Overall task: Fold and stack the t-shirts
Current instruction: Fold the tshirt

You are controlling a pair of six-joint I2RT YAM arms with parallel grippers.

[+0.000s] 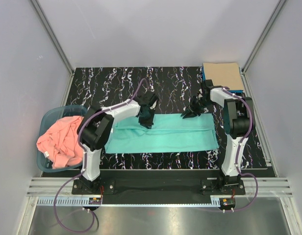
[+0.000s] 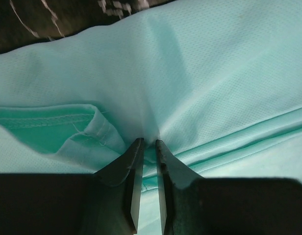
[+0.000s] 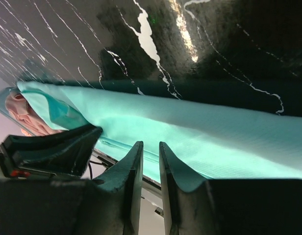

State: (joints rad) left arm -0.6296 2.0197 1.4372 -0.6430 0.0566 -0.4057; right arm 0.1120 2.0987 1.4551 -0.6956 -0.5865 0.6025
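Note:
A turquoise-green t-shirt (image 1: 163,134), folded into a long strip, lies across the black marbled table (image 1: 116,83). My left gripper (image 1: 146,119) is at the crease along its middle, left of centre. In the left wrist view it (image 2: 149,142) is shut on a puckered fold of the turquoise cloth (image 2: 214,73). My right gripper (image 1: 190,113) hovers at the far edge, right of centre. Its jaws (image 3: 151,143) stand almost together with nothing between them, above the shirt (image 3: 200,132). A folded tan-beige shirt (image 1: 221,74) lies at the back right with a blue edge (image 1: 203,74) beneath it. A salmon pink shirt (image 1: 60,139) is crumpled in the basket.
The blue-grey plastic basket (image 1: 49,117) stands at the table's left edge. White walls and metal posts enclose the table on three sides. The left arm's gripper (image 3: 58,147) and the pink shirt (image 3: 23,115) show in the right wrist view.

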